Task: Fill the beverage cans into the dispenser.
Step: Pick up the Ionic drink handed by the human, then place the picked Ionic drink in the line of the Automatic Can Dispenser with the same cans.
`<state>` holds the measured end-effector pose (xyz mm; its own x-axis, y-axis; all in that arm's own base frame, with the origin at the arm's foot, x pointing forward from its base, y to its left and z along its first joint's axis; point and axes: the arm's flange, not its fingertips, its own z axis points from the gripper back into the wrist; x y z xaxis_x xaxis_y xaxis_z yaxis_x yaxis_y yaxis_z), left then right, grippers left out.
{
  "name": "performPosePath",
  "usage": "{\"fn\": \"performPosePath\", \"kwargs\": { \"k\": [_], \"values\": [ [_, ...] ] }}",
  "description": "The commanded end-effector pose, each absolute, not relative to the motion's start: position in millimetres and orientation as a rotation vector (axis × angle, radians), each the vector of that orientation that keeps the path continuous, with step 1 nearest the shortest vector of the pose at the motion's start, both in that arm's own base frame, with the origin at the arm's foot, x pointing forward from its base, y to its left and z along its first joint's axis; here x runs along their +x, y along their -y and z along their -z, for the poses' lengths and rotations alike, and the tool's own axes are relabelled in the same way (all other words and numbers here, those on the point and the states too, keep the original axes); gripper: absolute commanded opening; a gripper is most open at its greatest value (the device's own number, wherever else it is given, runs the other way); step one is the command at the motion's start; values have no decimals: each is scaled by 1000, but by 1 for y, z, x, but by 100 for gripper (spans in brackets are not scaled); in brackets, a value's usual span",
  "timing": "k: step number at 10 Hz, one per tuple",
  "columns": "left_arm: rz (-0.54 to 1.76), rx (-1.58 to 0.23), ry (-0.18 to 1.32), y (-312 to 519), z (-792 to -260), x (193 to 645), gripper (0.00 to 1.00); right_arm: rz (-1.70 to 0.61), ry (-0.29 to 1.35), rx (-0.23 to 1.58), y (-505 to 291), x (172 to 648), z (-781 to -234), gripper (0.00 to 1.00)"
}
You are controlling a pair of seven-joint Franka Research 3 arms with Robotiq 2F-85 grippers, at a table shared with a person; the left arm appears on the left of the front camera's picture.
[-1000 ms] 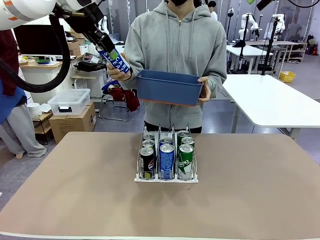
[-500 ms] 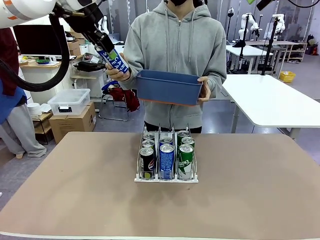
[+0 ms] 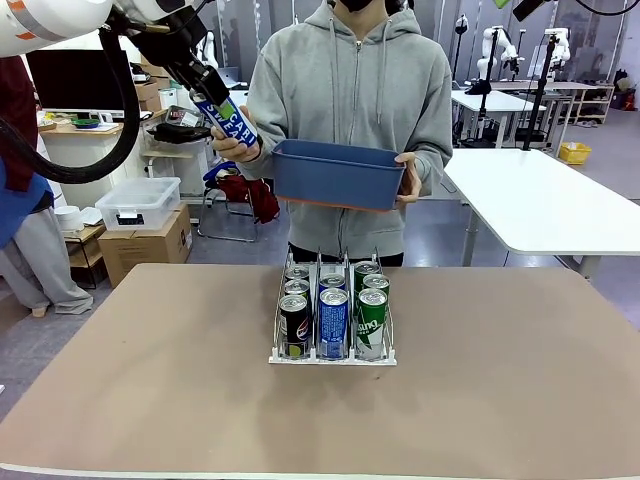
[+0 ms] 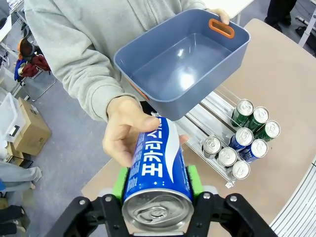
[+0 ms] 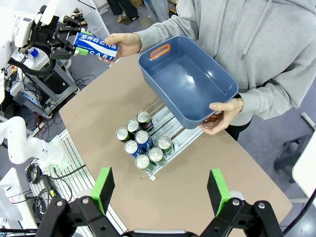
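My left gripper [image 3: 205,92] is raised at the upper left, shut on a blue beverage can [image 3: 229,122] with white lettering. The person's hand [image 3: 230,148] also holds that can's far end. In the left wrist view the blue can [image 4: 159,168] sits between the green pads [image 4: 120,181], silver top toward the camera. The dispenser [image 3: 333,356] stands mid-table with several black, blue and green cans [image 3: 333,322] in its three lanes. My right gripper [image 5: 160,190] is open high above the table, nothing between its fingers.
The person at the far side holds an empty blue tub [image 3: 338,174] in the other hand, above and behind the dispenser. The tan table [image 3: 500,400] is bare around the rack. A white table [image 3: 540,200] stands at the back right.
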<state>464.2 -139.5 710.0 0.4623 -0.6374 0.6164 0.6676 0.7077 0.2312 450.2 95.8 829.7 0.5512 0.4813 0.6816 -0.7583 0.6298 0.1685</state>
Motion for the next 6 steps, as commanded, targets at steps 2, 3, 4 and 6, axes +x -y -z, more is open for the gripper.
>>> {"fn": "performPosePath", "kwargs": {
  "k": [2, 3, 4, 6],
  "values": [
    [812, -42, 735, 139, -710, 464, 0, -760, 633, 496, -95, 447, -828, 100],
    [812, -42, 735, 139, -710, 464, 0, -760, 633, 496, -95, 447, -828, 100],
    [812, -42, 735, 139, -710, 464, 0, -760, 633, 496, -95, 447, -828, 100],
    [812, -42, 735, 139, -710, 464, 0, -760, 633, 496, -95, 447, -828, 100]
  ]
}}
